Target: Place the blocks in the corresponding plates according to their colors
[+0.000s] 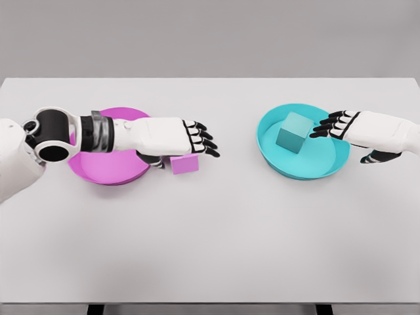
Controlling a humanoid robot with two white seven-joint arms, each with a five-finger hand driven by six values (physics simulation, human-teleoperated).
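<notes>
Block (pixel 184 164), magenta, just right of matching plate (pixel 98 174), under left hand (pixel 190 139), fingers extended, holding nothing; right hand (pixel 348 128) likewise released. Seemingly light, rigid, smooth-faced: best pinched across opposite sides.

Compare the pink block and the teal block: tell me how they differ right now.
The teal block sits inside the teal plate; the pink block lies on the table, just outside the pink plate. The teal block stands fully exposed and looks larger; the pink block is partly covered by the left hand. The right hand is open beside the teal block. Both are plain cubes matching a plate.
</notes>
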